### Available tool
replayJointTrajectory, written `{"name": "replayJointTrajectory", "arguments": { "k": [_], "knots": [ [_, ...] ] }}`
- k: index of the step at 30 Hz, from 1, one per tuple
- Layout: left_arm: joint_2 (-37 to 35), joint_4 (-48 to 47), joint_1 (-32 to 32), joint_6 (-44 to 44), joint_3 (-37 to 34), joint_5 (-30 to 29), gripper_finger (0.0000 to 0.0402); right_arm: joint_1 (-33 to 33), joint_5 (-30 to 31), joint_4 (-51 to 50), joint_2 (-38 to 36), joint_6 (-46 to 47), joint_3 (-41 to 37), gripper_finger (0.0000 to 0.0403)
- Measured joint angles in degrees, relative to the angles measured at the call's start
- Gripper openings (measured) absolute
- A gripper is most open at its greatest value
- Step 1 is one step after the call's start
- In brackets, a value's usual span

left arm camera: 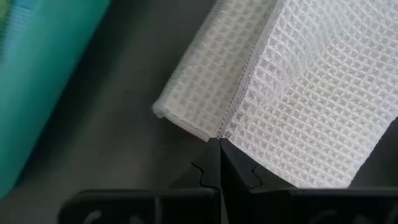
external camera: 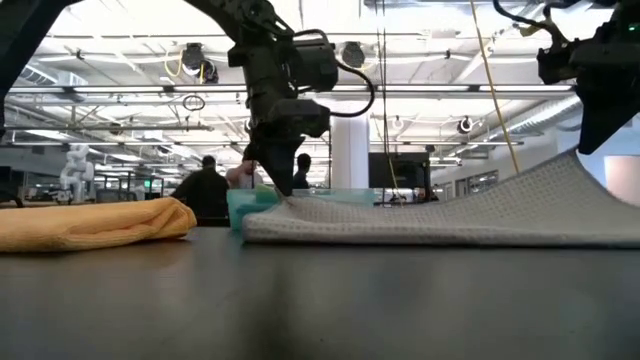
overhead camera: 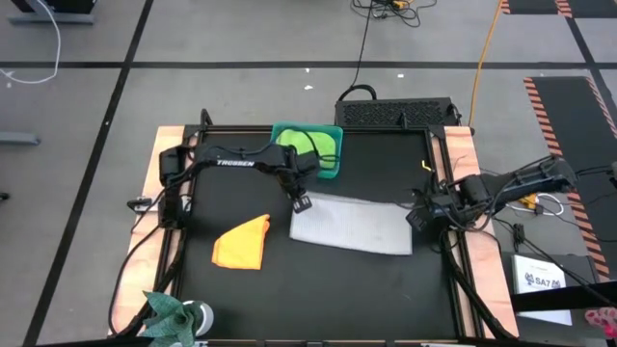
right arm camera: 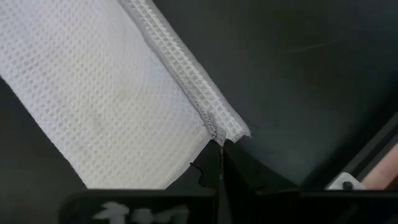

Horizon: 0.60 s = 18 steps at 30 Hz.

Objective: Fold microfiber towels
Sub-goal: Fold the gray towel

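A light grey towel (overhead camera: 352, 225) lies as a folded strip mid-table, one flap turned over along its far edge. My left gripper (overhead camera: 300, 203) is shut at its left end and my right gripper (overhead camera: 415, 218) is shut at its right end. In the low view the strip's left part (external camera: 330, 222) rests on the table, while its right end (external camera: 575, 175) rises off it. An orange-yellow towel (overhead camera: 243, 241) lies folded to the near left, touched by nothing. A lime green towel (overhead camera: 304, 143) lies in the teal bin (overhead camera: 334, 154). My left gripper pinches the grey towel's left end at the hem seam (left arm camera: 233, 121) between its two shut fingers, where the turned-over flap meets the layer below. It comes steeply from above. That end sits low, at the table. My right gripper pinches the towel's right-end corner (right arm camera: 229, 132) at the hem between its shut fingers, slanting down from above. This end is lifted clear of the table, and the cloth slopes down from it toward the left.
The teal bin stands at the far middle, just beyond my left arm. A black box (overhead camera: 395, 113) sits at the table's far edge and a green plant (overhead camera: 174, 316) at the near left corner. People (external camera: 205, 190) stand in the room behind.
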Motion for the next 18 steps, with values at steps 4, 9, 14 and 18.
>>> {"name": "replayJointTrajectory", "arguments": {
  "k": [4,9,14,18],
  "knots": [
    [0.00,0.04,1.15,0.73,0.00,-0.12,0.0000,-1.93,0.12,-0.84,0.00,-1.78,0.00,0.0000],
    [0.02,0.07,1.85,1.41,0.00,-0.11,0.0000,-4.10,1.40,-0.79,-0.02,-4.29,-1.12,0.0000],
    [0.02,0.50,1.76,1.88,0.00,-0.10,0.0000,-4.96,-0.23,-0.85,0.00,-3.96,-4.55,0.0000],
    [0.02,2.54,1.78,2.54,0.00,-0.11,0.0000,-4.98,-1.50,0.41,0.00,-3.85,-5.83,0.0000]
  ]
}}
